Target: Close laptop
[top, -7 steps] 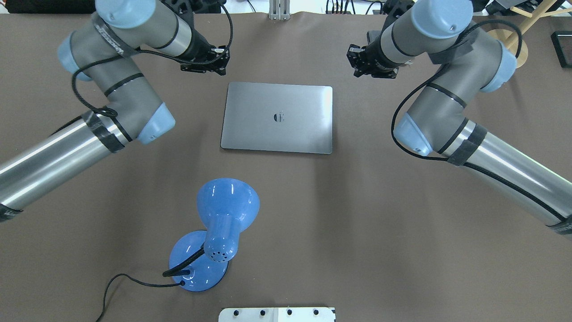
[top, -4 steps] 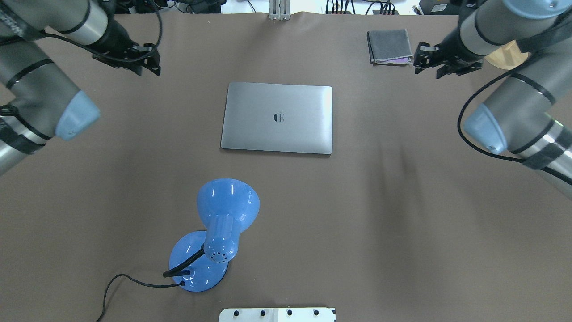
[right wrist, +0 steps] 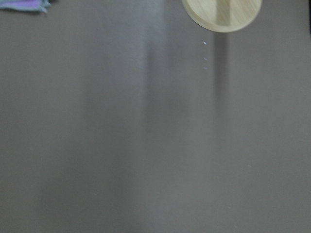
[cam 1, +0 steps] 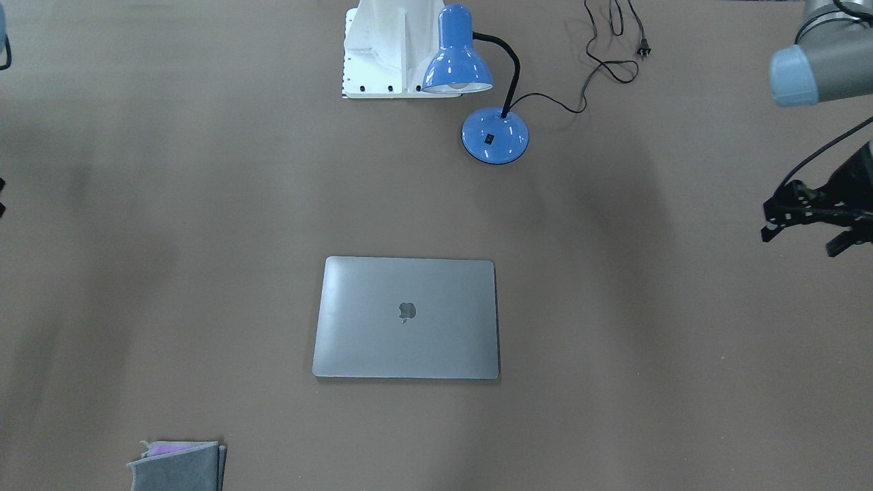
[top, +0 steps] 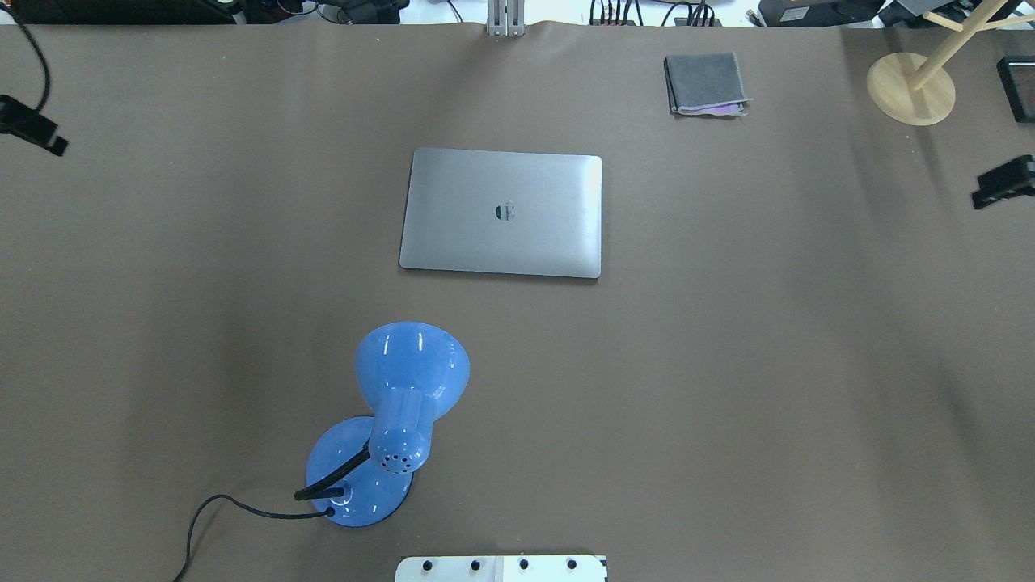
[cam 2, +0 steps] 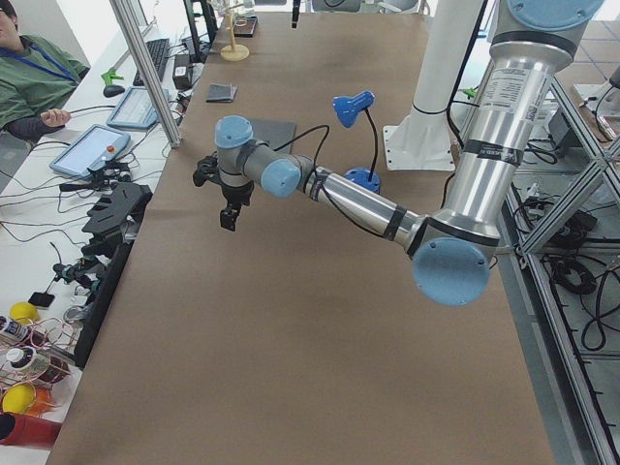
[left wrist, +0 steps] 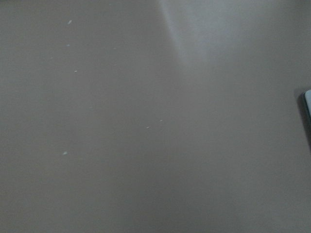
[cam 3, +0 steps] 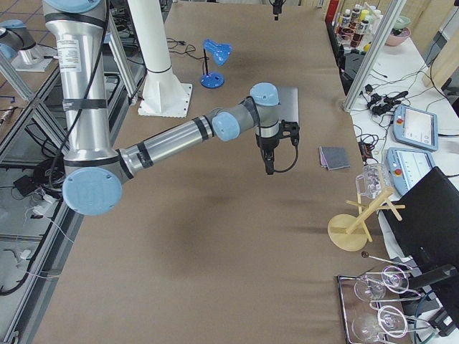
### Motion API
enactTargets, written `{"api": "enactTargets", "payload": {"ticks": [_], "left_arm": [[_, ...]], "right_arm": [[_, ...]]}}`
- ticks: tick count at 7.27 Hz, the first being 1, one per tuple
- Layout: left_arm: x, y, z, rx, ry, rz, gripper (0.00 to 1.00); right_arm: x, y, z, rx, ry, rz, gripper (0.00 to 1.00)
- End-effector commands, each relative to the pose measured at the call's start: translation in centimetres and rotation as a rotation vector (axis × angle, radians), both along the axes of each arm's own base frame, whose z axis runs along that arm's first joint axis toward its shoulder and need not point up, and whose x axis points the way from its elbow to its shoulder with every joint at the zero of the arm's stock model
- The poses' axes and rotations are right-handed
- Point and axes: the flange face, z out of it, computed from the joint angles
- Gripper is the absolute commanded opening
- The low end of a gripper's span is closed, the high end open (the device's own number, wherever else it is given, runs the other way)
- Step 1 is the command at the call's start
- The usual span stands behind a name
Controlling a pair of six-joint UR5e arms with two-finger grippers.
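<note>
The laptop (top: 501, 212) lies flat on the brown table with its lid down and the dark logo facing up; it also shows in the front-facing view (cam 1: 406, 317). My left gripper (cam 1: 801, 242) hangs over the table far to the laptop's left, fingers apart and empty; only part of it shows at the overhead view's left edge (top: 32, 129). My right gripper (top: 1003, 184) is at the right edge, far from the laptop; only one dark part shows, so I cannot tell how its jaws stand. Neither wrist view shows fingers.
A blue desk lamp (top: 388, 428) with a black cord stands on the near side of the laptop. A folded grey cloth (top: 705, 84) lies at the far right. A wooden stand's round base (top: 910, 89) sits at the far right corner. The white robot base (top: 501, 568) is at the near edge.
Both arms have swung outward from beside the laptop's far corners to the table's left and right edges. The laptop has not moved and stays shut.
</note>
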Motion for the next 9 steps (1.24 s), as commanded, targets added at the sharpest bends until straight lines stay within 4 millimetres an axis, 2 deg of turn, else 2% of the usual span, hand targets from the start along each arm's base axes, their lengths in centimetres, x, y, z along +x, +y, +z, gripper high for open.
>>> {"api": "enactTargets", "payload": {"ticks": [1, 2, 3, 4, 5, 6, 9], "left_arm": [[-9.4, 2.6, 3.6, 0.013, -0.077, 0.069, 0.99], [-13.1, 3.5, 5.4, 0.004, -0.091, 0.069, 0.99], [-14.0, 5.3, 8.2, -0.058, -0.101, 0.058, 0.99], [-14.0, 7.5, 13.3, -0.146, -0.104, 0.067, 0.99], [-14.2, 8.9, 15.5, -0.158, -0.102, 0.056, 0.99], [-14.0, 9.0, 16.7, -0.192, -0.08, 0.051, 0.99], [-13.8, 8.6, 14.3, -0.136, -0.087, 0.058, 0.99]], "right_arm": [[8.2, 4.6, 6.3, 0.002, 0.072, -0.135, 1.0], [10.7, 5.5, 7.5, -0.031, 0.103, -0.217, 1.0], [12.2, 6.6, 9.3, -0.061, 0.142, -0.278, 1.0], [12.8, 6.9, 10.2, -0.079, 0.174, -0.288, 1.0], [12.5, 6.9, 13.4, -0.135, 0.142, -0.284, 1.0], [12.1, 6.5, 14.3, -0.13, 0.088, -0.28, 1.0], [11.9, 6.7, 14.6, -0.122, 0.065, -0.276, 1.0]]}}
